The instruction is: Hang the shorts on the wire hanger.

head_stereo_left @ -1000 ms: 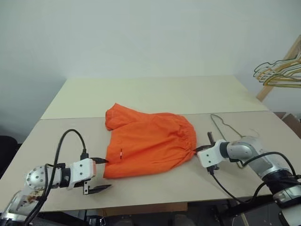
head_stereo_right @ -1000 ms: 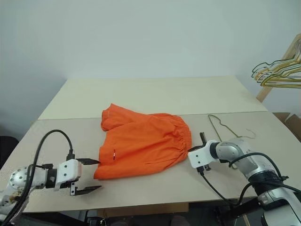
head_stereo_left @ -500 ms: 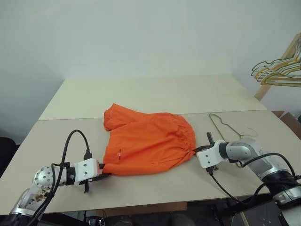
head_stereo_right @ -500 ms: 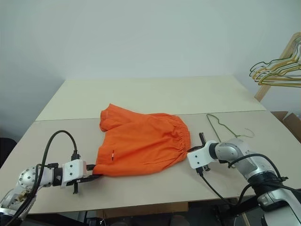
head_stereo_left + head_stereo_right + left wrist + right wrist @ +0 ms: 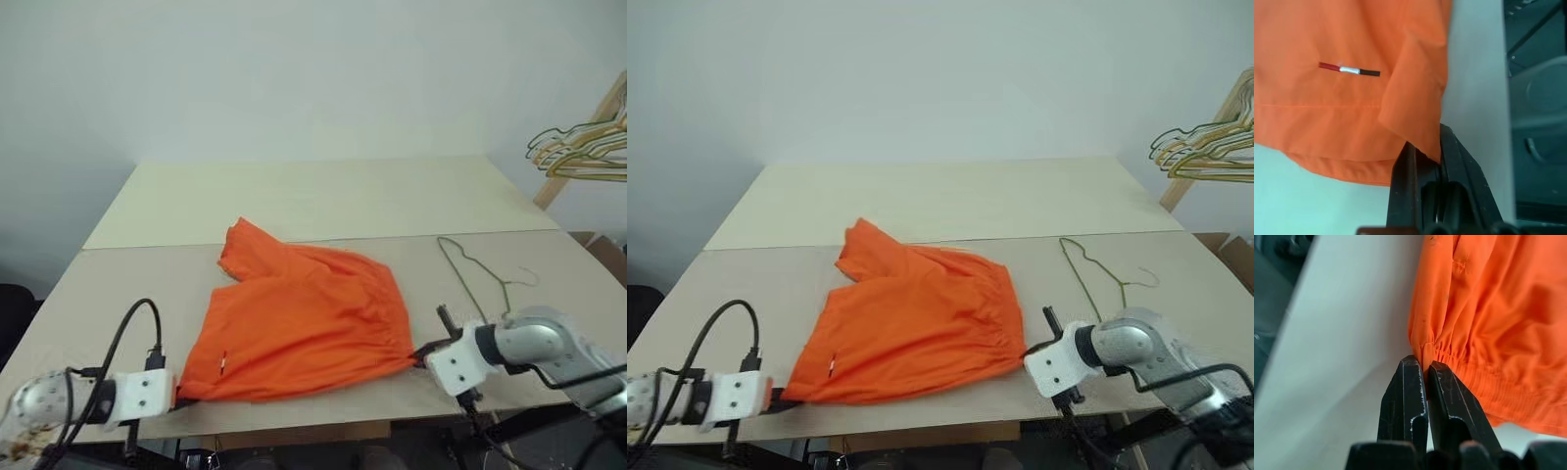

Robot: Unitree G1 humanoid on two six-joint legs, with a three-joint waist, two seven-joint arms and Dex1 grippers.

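Shorts (image 5: pixel 299 323) lie stretched on the tabletop (image 5: pixel 294 201), left claw (image 5: pixel 1425 161) pinching a hem corner, right claw (image 5: pixel 1426 374) the waistband, ready to lift toward the wire hanger (image 5: pixel 470 274) nearby.

1. The shorts (image 5: pixel 299 323) were matt orange woven cloth, softly creased, with a puckered, gathered waistband.
2. A small stitched mark (image 5: pixel 1349 70) in red, white and dark thread sat flat on the cloth near one hem.
3. The left gripper (image 5: pixel 1422 156) had matt black fingers that looked like hard plastic, with scuffed edges.
4. The right gripper (image 5: pixel 1423 377) had the same black fingers, their rims worn pale.
5. The wire hanger (image 5: pixel 470 269) was thin, dull greyish-olive metal wire.
6. The table (image 5: pixel 313 196) had a smooth, matt, pale beige top.
7. The hanger bunch (image 5: pixel 578 152) was thin coated wire, hung from a bare light wooden rack (image 5: pixel 588 127).
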